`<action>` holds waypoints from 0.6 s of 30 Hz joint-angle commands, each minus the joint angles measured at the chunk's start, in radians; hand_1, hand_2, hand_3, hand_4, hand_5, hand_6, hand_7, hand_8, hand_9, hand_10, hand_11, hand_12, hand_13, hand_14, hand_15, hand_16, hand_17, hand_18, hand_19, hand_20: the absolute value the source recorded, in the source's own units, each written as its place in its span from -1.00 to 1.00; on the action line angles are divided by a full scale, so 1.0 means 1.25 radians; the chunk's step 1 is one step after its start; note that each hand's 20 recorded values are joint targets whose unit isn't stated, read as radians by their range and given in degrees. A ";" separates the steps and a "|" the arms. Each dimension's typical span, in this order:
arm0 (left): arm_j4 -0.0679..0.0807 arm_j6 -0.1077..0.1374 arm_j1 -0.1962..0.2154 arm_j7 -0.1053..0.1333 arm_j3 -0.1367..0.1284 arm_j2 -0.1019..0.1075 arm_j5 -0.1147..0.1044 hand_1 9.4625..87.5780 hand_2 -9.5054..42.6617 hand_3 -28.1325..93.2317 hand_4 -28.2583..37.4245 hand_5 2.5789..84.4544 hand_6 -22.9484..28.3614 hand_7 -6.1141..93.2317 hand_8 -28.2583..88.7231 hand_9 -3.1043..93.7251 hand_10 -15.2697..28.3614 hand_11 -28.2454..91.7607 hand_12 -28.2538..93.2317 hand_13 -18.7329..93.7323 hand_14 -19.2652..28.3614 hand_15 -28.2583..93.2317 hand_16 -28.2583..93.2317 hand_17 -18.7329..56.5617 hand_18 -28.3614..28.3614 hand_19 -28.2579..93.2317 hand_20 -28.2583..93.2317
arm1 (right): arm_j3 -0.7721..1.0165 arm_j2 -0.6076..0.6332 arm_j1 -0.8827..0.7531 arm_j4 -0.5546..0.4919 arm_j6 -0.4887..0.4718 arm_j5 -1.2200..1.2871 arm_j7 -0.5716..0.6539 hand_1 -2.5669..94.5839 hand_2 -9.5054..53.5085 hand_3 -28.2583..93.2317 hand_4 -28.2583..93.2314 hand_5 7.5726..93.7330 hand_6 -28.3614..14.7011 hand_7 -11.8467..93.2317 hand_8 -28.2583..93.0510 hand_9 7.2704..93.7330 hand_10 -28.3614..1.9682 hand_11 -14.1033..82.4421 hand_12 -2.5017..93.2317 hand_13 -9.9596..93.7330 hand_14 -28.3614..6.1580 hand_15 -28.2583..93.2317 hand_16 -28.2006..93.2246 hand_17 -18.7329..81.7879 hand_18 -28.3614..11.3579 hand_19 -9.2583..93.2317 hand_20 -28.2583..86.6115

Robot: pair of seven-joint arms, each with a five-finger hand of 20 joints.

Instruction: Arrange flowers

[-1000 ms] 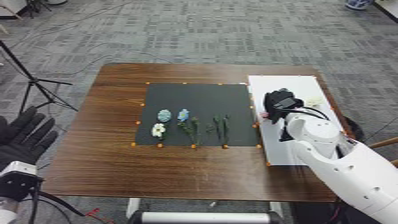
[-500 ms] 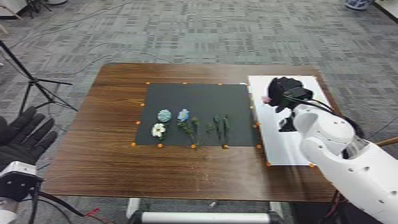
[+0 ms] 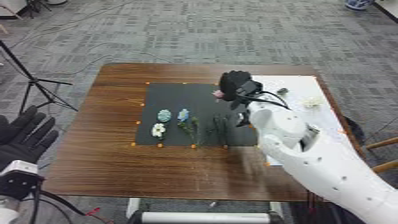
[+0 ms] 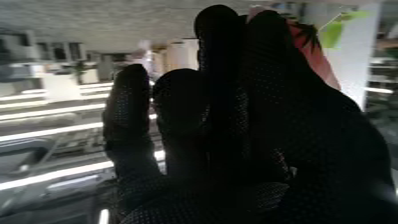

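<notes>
A pink flower with soft-looking petals (image 3: pixel 218 94) is showing over the far right part of the dark mat, just beside the black-gloved right hand (image 3: pixel 234 86). This hand is grasping the flower. In the right wrist view, the pink-red petals (image 4: pixel 316 61) and a bright green leaf (image 4: pixel 331 34) are appearing behind the gloved fingers (image 4: pixel 263 70). The white jointed right arm (image 3: pixel 306 155) is crossing over the white sheet.

Below the hand, the dark rectangular mat (image 3: pixel 200 92) is lying flat on the table. On it, a pale blue-green rounded flower (image 3: pixel 163 115) is resting near a small blue flower (image 3: pixel 183 115), which is lying to its right. A white flower with open petals (image 3: pixel 158 130) is resting on the nearer side of them. Leafy green stems (image 3: pixel 189 131) are lying to the right of the white flower.

On the white rectangular sheet (image 3: pixel 293 84), a cream-coloured flower (image 3: pixel 313 102) is lying, and near it is resting a small dark thing (image 3: pixel 282 91), which I cannot identify. Small orange markers are lining the mat's edges.

The brown wooden table (image 3: pixel 115 170) is standing on grey patterned carpet (image 3: pixel 204 35). Beside its left side, the black-gloved left hand (image 3: pixel 19 140) is staying released, with its fingers spread. A black tripod (image 3: pixel 32 79) is standing farther away on the same side.
</notes>
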 commanded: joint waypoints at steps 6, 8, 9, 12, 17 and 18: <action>0.003 0.011 -0.021 -0.020 0.007 0.003 0.013 -0.63 -0.06 0.60 -1.00 -0.17 0.18 -0.69 -0.62 -0.32 0.24 -0.33 -0.30 -0.26 0.35 -0.19 -0.54 -0.59 0.40 -0.29 -0.32 | -0.103 -0.057 0.038 0.056 0.021 -0.104 -0.017 0.33 -1.00 0.54 -1.00 0.62 0.37 -0.05 -0.38 0.85 0.42 -0.44 0.02 0.52 0.17 0.56 0.20 0.00 -0.76 0.67 0.22; 0.005 0.014 -0.021 -0.023 0.005 0.002 0.014 -0.63 -0.06 0.59 -1.00 -0.18 0.18 -0.69 -0.62 -0.32 0.24 -0.33 -0.30 -0.26 0.35 -0.19 -0.54 -0.59 0.40 -0.29 -0.32 | -0.111 -0.053 0.041 0.054 0.014 -0.112 -0.021 0.33 -1.00 0.54 -1.00 0.62 0.37 -0.04 -0.37 0.85 0.42 -0.44 0.03 0.51 0.16 0.56 0.20 0.00 -0.75 0.67 0.22; 0.004 0.016 -0.018 -0.022 0.003 -0.001 0.013 -0.63 -0.06 0.59 -1.00 -0.18 0.18 -0.69 -0.62 -0.32 0.24 -0.33 -0.30 -0.26 0.35 -0.19 -0.54 -0.59 0.40 -0.29 -0.32 | -0.110 -0.052 0.038 0.051 0.004 -0.118 -0.027 0.33 -1.00 0.54 -1.00 0.62 0.37 -0.04 -0.38 0.85 0.42 -0.44 0.02 0.51 0.16 0.56 0.20 0.00 -0.75 0.67 0.22; 0.002 0.014 -0.013 -0.021 0.000 -0.004 0.014 -0.63 -0.06 0.59 -1.00 -0.18 0.18 -0.69 -0.62 -0.32 0.24 -0.33 -0.30 -0.26 0.35 -0.19 -0.54 -0.59 0.40 -0.29 -0.32 | -0.123 -0.044 0.040 0.053 0.003 -0.136 -0.031 0.33 -1.00 0.54 -1.00 0.60 0.37 -0.03 -0.37 0.84 0.43 -0.44 0.02 0.51 0.16 0.55 0.20 -0.01 -0.76 0.67 0.22; -0.001 0.012 -0.011 -0.018 -0.003 -0.006 0.013 -0.63 -0.05 0.59 -1.00 -0.17 0.18 -0.69 -0.62 -0.32 0.24 -0.33 -0.30 -0.26 0.35 -0.19 -0.54 -0.59 0.40 -0.29 -0.32 | -0.123 -0.027 0.037 0.047 -0.021 -0.125 -0.041 0.33 -1.00 0.53 -1.00 0.58 0.38 -0.02 -0.37 0.83 0.43 -0.44 0.02 0.50 0.17 0.55 0.19 -0.02 -0.75 0.66 0.22; -0.002 0.011 -0.010 -0.019 -0.004 -0.007 0.015 -0.63 -0.05 0.59 -1.00 -0.17 0.18 -0.69 -0.62 -0.32 0.25 -0.33 -0.30 -0.27 0.35 -0.19 -0.54 -0.59 0.40 -0.29 -0.32 | -0.122 -0.025 0.035 0.045 -0.027 -0.123 -0.042 0.33 -1.00 0.53 -1.00 0.58 0.38 -0.02 -0.37 0.82 0.44 -0.44 0.02 0.50 0.17 0.55 0.20 -0.02 -0.75 0.66 0.22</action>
